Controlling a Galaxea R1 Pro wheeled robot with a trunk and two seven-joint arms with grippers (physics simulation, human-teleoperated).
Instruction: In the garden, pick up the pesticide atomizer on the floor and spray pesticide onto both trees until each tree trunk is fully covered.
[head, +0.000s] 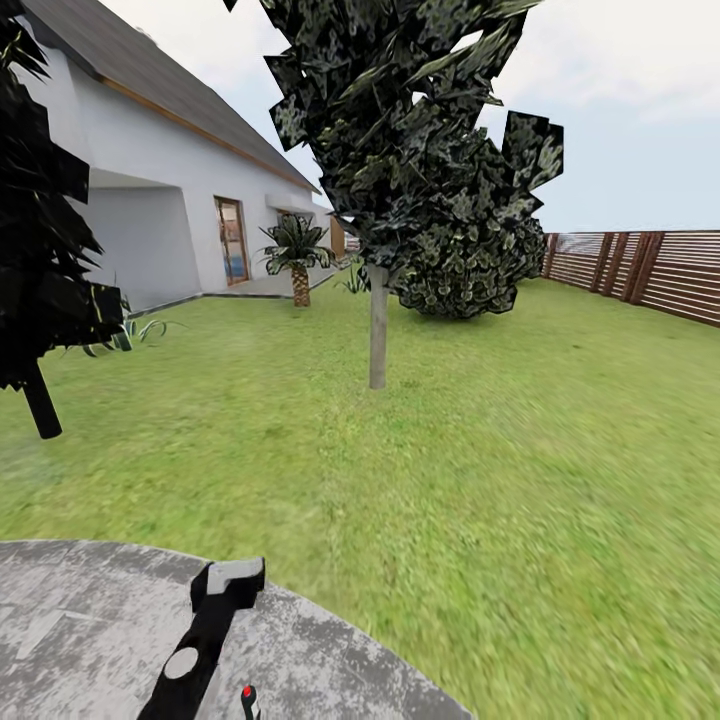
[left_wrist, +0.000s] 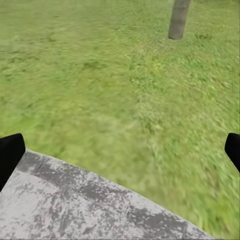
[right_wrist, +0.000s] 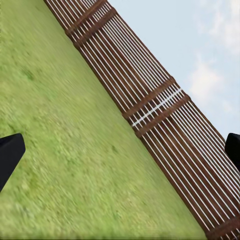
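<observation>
Approaching the pickup. Atomizer (head: 249, 700) lying on the grey stone (head: 90, 620), just beside the black arm; trunk (head: 378, 325) well beyond on the lawn. Left hand (left_wrist: 120, 150) and right hand (right_wrist: 120, 150) both spread, empty. Next: lowering a hand onto the atomizer.

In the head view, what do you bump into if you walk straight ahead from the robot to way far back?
Grey stone slab with the pesticide atomizer → lawn → tree trunk → round dark bush → wooden fence.
</observation>
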